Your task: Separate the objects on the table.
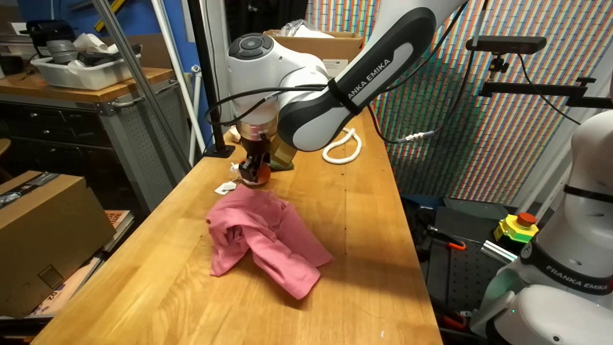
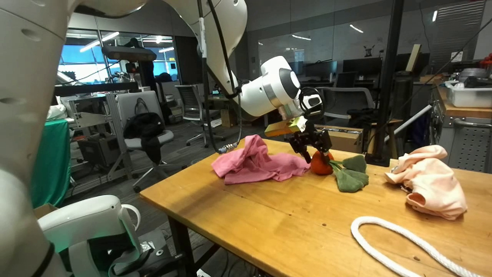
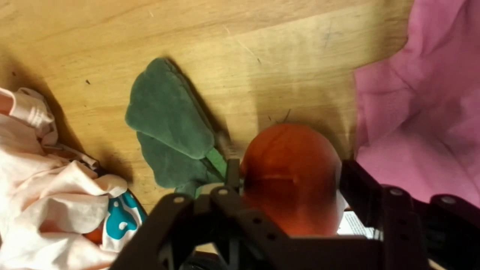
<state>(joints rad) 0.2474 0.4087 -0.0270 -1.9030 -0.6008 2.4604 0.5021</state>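
An orange-red round plush toy [image 1: 262, 175] with green leaves [image 2: 351, 177] rests on the table [image 2: 269, 207]. My gripper [image 3: 290, 174] points down over the round part. Its fingers are open on both sides of it, and the leaves lie outside the left finger in the wrist view. A pink cloth [image 1: 268, 225] lies crumpled beside the toy; it also shows in the wrist view [image 3: 423, 127]. A peach cloth [image 2: 434, 186] lies apart on the leaf side, with a teal-patterned part under it in the wrist view. A white rope [image 2: 367, 220] lies looped on the table.
A white paper tag [image 1: 225, 188] lies beside the toy. A black pole [image 2: 384, 96] stands at the table edge near the peach cloth. A cardboard box [image 1: 330, 48] stands behind the arm. A cable hangs from the arm.
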